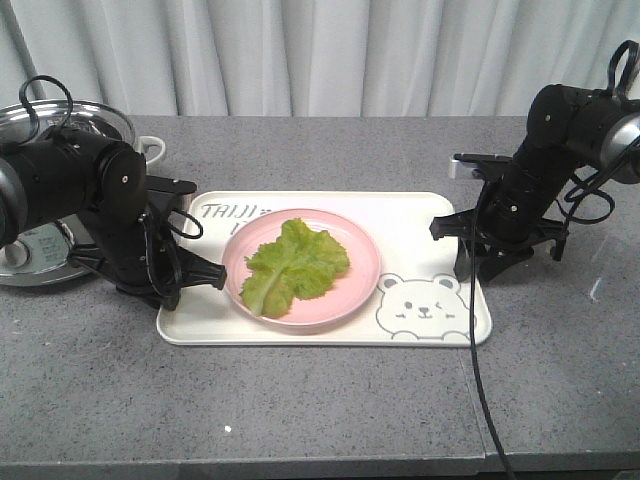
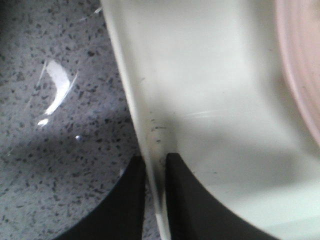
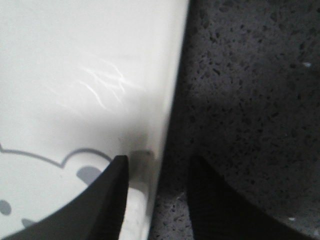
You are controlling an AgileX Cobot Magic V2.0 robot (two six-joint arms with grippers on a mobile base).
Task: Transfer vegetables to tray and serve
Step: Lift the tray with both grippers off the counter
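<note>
Nearest us is the grey speckled table (image 1: 300, 400), and on it sits the cream tray (image 1: 330, 330), long side across, with the winking bear face (image 1: 420, 305) in its near right corner. Mid-tray is the round pink plate (image 1: 358, 283), and there's the lettuce leaf (image 1: 293, 263), lying flat on that plate, pale rib pointing near-left. So the leaf is on the plate, and the plate is on the tray.

Out to the sides now. The left gripper (image 1: 205, 275) is clamped on the tray's left rim; in the wrist view its black fingers (image 2: 125, 200) pinch the edge between them with barely a gap. The right gripper (image 1: 465, 260) straddles the right rim with its jaws apart: the inner finger (image 3: 100, 200) is over the tray and the outer finger (image 3: 215, 200) is over the table, clear of the edge.

Further back is the "TAIJI" lettering (image 1: 225, 212), a steel pot (image 1: 60, 125) at far left, then the white curtain (image 1: 330, 50).
</note>
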